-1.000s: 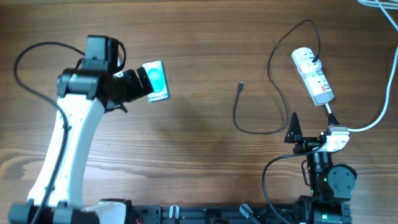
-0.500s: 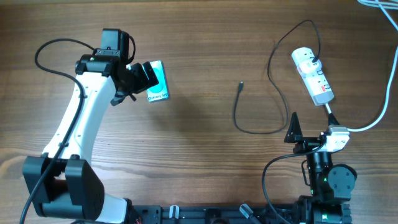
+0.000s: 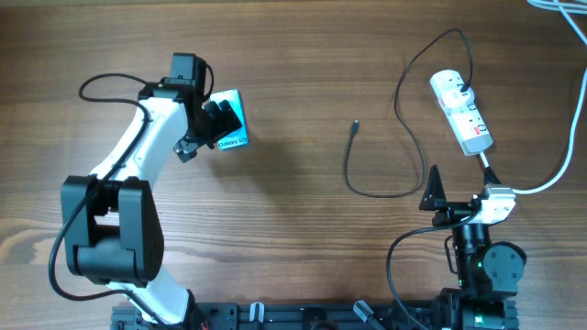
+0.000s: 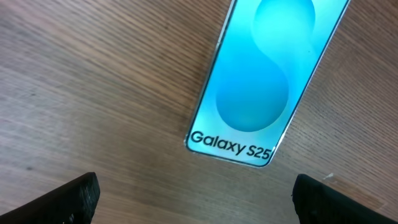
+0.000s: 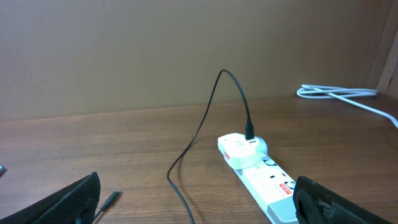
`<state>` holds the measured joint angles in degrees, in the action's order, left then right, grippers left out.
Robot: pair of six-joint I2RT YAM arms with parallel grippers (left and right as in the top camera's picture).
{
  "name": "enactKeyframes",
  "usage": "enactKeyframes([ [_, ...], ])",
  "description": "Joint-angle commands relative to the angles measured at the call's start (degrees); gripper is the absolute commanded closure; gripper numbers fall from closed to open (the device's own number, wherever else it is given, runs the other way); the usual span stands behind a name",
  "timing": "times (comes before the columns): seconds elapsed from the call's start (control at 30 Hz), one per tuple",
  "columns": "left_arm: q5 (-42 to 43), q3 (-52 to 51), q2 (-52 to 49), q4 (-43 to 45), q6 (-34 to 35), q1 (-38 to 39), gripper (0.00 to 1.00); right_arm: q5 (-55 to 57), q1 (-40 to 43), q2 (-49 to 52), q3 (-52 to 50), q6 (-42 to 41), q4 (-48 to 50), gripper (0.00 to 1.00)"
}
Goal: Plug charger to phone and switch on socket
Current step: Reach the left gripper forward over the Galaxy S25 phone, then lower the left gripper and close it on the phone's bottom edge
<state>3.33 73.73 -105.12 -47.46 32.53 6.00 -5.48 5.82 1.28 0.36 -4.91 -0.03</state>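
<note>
The phone (image 3: 237,126) lies flat at the table's upper left, teal screen up. In the left wrist view the phone (image 4: 261,81) lies just ahead of my open left gripper (image 4: 199,205), not between its fingers. From above, the left gripper (image 3: 216,123) covers the phone's left edge. The charger's black cable (image 3: 367,191) loops across the table. Its plug tip (image 3: 355,126) lies free mid-table. The white socket (image 3: 461,112) lies at the upper right with a white plug in it. My right gripper (image 5: 199,210) is open and empty, short of the socket (image 5: 267,180) and the plug tip (image 5: 109,199).
A thicker white cable (image 3: 550,174) runs from the socket's near end to the right table edge. Another stretch of white cable (image 5: 336,93) lies at the far right. Bare wood lies between the phone and the charger's tip.
My left arm has swung right and its gripper has closed in over the phone's left side. The right arm, charger and socket have not moved.
</note>
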Motion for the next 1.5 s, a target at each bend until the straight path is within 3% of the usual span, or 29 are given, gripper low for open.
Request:
enactKeyframes([
  [0.0,-1.36,-1.55,-1.07,1.49,1.66,2.01,0.00,0.81,0.35,-0.31,-0.07,-0.66,0.20,0.00],
  [0.27,-4.11,-9.94,-1.31,13.73,4.24,5.79,0.00,0.79,0.35,-0.31,-0.07,-0.66,0.20,0.00],
  [0.73,-5.62,-11.28,-1.92,22.38,3.74,5.77,0.00,0.79,0.35,-0.31,-0.07,-0.66,0.20,0.00],
  [0.77,-6.58,-11.28,-1.95,23.17,3.76,5.79,0.06,0.79,0.35,-0.31,-0.07,-0.66,0.20,0.00],
  [0.8,-8.04,-11.28,-1.95,23.52,3.76,5.79,0.19,0.79,0.35,-0.31,-0.07,-0.68,0.20,0.00],
  [0.83,-9.53,-11.28,-1.95,23.69,3.76,5.79,0.22,0.79,0.35,-0.31,-0.07,-0.66,0.20,0.00],
  [0.93,-11.19,-11.28,-3.91,25.44,3.74,5.79,0.04,0.79,0.35,-0.31,-0.07,-0.66,0.20,0.00],
  [1.0,-11.17,-11.28,-5.33,26.10,3.74,5.84,0.01,0.81,0.35,-0.31,-0.07,-0.66,0.20,0.00],
  [1.17,-10.91,-11.28,-8.33,25.11,3.76,6.56,0.05,0.81,0.35,-0.31,-0.07,-0.66,0.20,0.00],
  [1.3,-10.64,-11.28,-8.33,22.08,3.78,7.28,0.21,0.79,0.35,-0.31,-0.07,-0.68,0.20,0.00],
  [1.4,-10.64,-11.28,-8.33,20.41,3.78,7.39,0.20,0.81,0.35,-0.31,-0.07,-0.68,0.20,0.00],
  [1.47,-10.71,-11.28,-8.33,20.37,3.78,7.39,0.09,0.79,0.35,-0.31,-0.07,-0.68,0.20,0.00],
])
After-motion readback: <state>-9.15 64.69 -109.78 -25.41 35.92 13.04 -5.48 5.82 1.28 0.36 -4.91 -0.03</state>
